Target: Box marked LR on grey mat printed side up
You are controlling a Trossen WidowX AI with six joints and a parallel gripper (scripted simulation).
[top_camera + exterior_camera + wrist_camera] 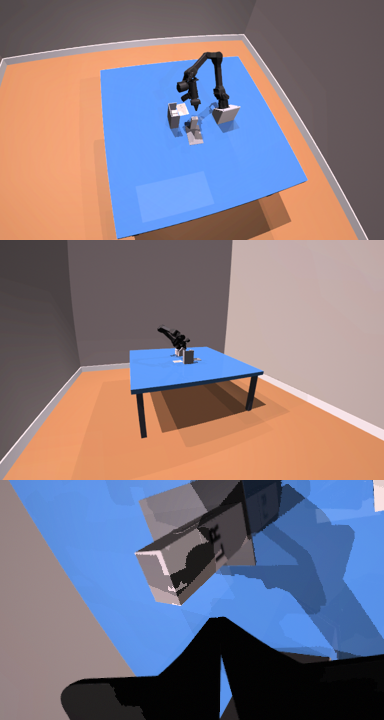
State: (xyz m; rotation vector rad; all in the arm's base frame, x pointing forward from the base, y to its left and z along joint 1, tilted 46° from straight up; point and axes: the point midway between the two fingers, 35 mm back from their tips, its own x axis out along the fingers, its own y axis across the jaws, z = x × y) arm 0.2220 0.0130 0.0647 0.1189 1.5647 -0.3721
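The LR box (193, 123) (232, 525) stands upright on the grey mat (195, 142) (156, 511), near one end of it. Its printed LR side faces sideways, not up, and shows in the wrist view. My gripper (196, 109) (217, 624) is shut with nothing between its fingertips. It hangs above the box and a little behind it in the top view, apart from it. The bin (174, 122) (188, 357) stands to the left of the mat, and the white tops of the other boxes (174, 112) show inside it. Their codes cannot be read.
A white printed sheet (183, 109) (177, 361) lies beside the bin. The arm's pale base (227, 115) stands to the right of the mat. A lighter rectangle (175, 196) shows on the blue table (254, 158) near its front edge.
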